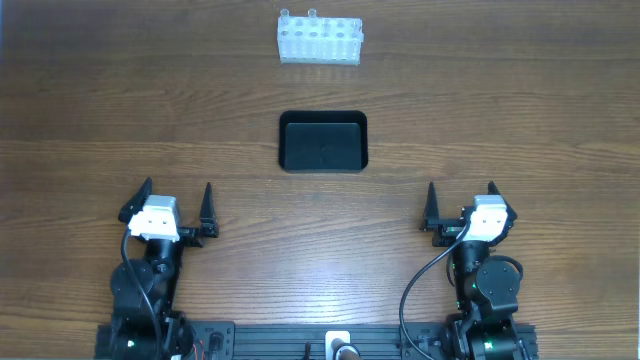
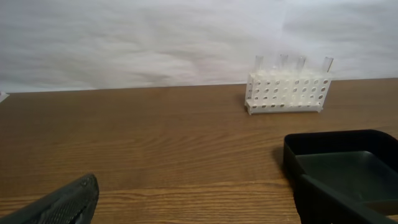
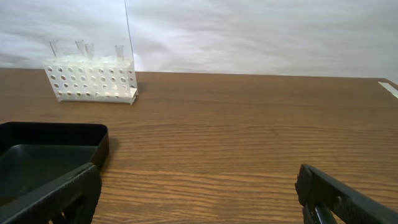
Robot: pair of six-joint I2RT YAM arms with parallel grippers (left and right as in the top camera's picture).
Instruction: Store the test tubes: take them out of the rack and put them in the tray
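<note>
Test tubes (image 2: 283,61) all stand in the rack (image 1: 320,44), black tray (image 1: 323,145) empty; we see left gripper (image 1: 178,187) and right gripper (image 1: 462,188) spread wide, holding nothing; whole job remains.

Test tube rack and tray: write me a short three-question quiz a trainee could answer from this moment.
1. True or false: the black tray already holds a test tube.
2. Multiple choice: seen from the arm bases, the white rack stands A) beyond the tray, B) between the bases and the tray, C) inside the tray.
3. Fill in: the left gripper and the right gripper are both ___.
Key: 1 false, the test tubes all stand in the rack; 2 A; 3 open.
</note>
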